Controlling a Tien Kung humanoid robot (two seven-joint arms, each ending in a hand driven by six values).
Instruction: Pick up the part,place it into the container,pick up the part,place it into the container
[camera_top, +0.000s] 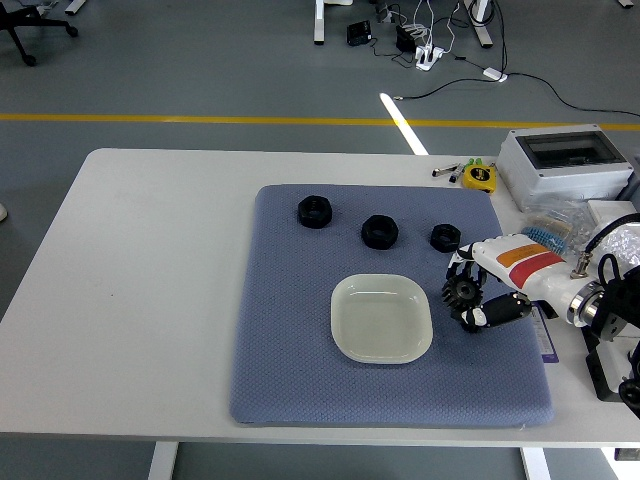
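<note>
My right hand (468, 300) comes in from the right and hangs just off the right edge of the white square plate (381, 318). Its fingers are shut on a black toothed gear (461, 293), held a little above the blue mat (290, 340). Three black nut-like parts sit in a row at the back of the mat: one on the left (314, 211), one in the middle (379, 231) and one on the right (445, 237), just behind the hand. Nothing lies in the plate.
A grey lidded box (565, 165) stands at the table's back right, with a yellow tape measure (480, 177) beside it. Clear bags of small parts (612, 242) lie right of the mat. The white table (150, 280) is bare to the left.
</note>
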